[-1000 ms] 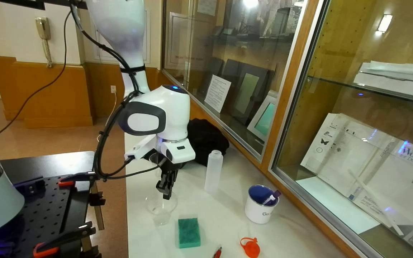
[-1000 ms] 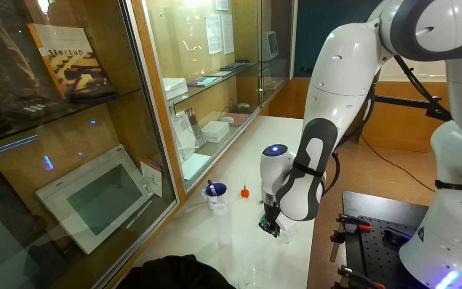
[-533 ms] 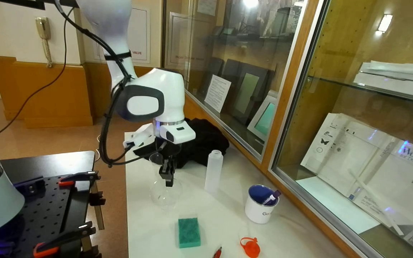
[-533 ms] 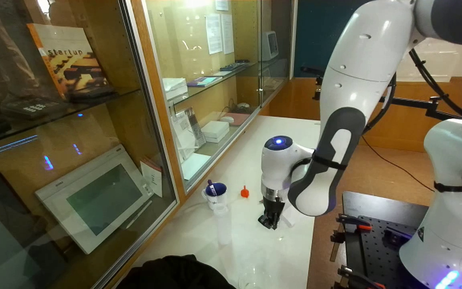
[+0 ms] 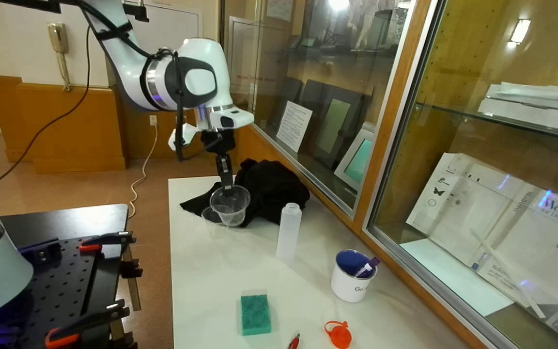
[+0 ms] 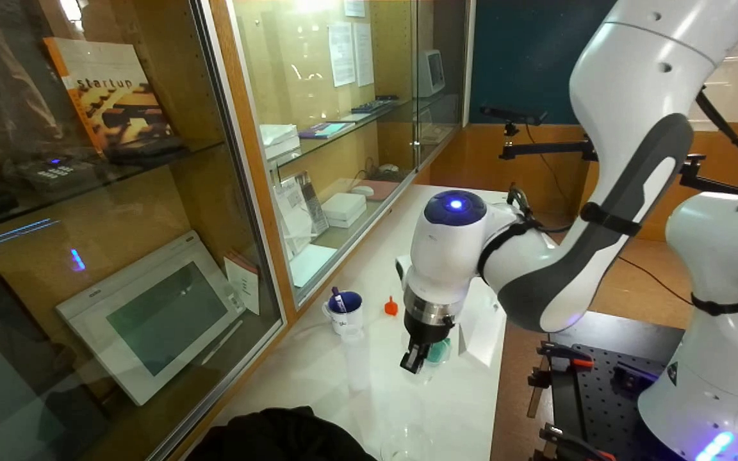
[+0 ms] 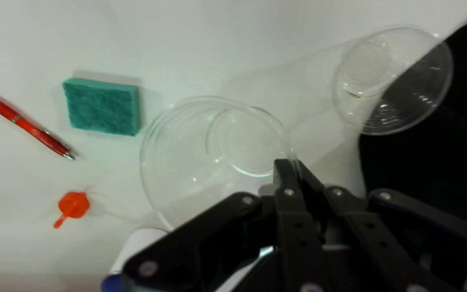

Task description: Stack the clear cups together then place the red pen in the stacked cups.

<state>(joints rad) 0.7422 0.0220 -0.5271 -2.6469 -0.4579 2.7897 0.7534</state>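
Note:
My gripper is shut on the rim of a clear cup and holds it above the table. In the wrist view the fingertips pinch the right side of this cup's rim. A second clear cup stands on the table beside the black cloth, apart from the held cup in the wrist view. It also shows faintly in an exterior view. The red pen lies flat on the table, with only its tip end showing in an exterior view.
A green sponge and a red-orange cap lie near the pen. A whitish bottle and a white mug with a marker stand along the cabinet side. A black cloth lies at the table end, by the glass cabinet.
My gripper has risen from the table with the clear cup in it and moved toward the black cloth and the second cup. The other objects have not moved.

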